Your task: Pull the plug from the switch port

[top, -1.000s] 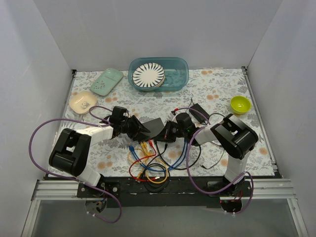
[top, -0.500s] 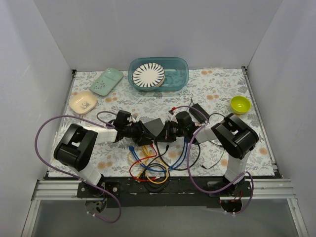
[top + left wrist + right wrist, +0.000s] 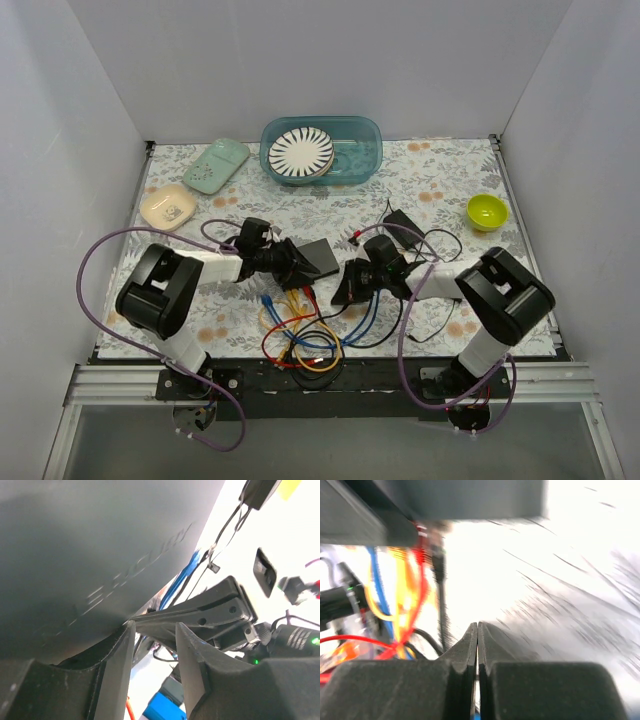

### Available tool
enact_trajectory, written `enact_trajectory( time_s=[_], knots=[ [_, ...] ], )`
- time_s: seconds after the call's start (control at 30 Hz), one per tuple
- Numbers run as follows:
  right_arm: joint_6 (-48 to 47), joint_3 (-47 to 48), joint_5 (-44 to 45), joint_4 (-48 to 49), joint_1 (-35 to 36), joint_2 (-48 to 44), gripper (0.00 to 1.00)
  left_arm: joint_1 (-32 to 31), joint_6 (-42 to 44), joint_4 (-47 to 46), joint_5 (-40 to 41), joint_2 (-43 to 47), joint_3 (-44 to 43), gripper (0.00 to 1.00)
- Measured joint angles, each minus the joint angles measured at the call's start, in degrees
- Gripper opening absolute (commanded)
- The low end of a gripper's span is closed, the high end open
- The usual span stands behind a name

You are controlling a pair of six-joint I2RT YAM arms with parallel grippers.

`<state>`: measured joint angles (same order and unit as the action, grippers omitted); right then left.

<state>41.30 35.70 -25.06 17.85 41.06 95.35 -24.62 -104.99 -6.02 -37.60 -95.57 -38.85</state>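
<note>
The black switch (image 3: 320,254) lies mid-table, with red, yellow, blue and black cables (image 3: 300,325) trailing from its near side. My left gripper (image 3: 292,263) is open at the switch's left edge. In the left wrist view (image 3: 152,650) its left finger touches the switch's top face, and nothing is between the fingers. My right gripper (image 3: 346,290) is shut, a short way off the switch's near-right corner. The blurred right wrist view (image 3: 478,630) shows the switch (image 3: 445,500) above, with a red plug (image 3: 422,555) and a black plug (image 3: 438,562) at its ports. A blue sliver shows low between the fingers.
A teal bin (image 3: 365,160) holding a striped plate (image 3: 301,152) stands at the back. A green dish (image 3: 215,165) and a peach dish (image 3: 167,207) lie back left. A yellow-green bowl (image 3: 487,211) sits at the right and a black adapter (image 3: 405,222) behind my right gripper.
My right gripper has pulled back from the switch's right edge toward the near right. My left gripper has slid right along the switch's left edge.
</note>
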Motion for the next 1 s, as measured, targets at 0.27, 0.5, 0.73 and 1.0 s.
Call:
enact_trajectory(
  time_s=[0.27,0.5,0.73,1.0],
  knots=[
    [-5.4,-2.2,8.1,-11.1,-3.3,-9.7,0.37,0.5,4.2,5.8,5.8,-0.7,-6.4,0.39],
    [-11.0,8.7,10.4,-16.4,-0.8,-6.9,0.4,3.5,7.6,10.1,8.5,-1.6,-9.8,0.39],
    [-11.7,21.0,13.0,-17.6,-0.3,0.2,0.39,4.0,6.8,13.0,8.5,10.6,-3.6,0.38],
    [-8.9,34.4,16.2,-18.2,-2.7,13.4,0.28,4.0,5.2,15.4,8.6,21.2,3.2,0.27]
  ],
)
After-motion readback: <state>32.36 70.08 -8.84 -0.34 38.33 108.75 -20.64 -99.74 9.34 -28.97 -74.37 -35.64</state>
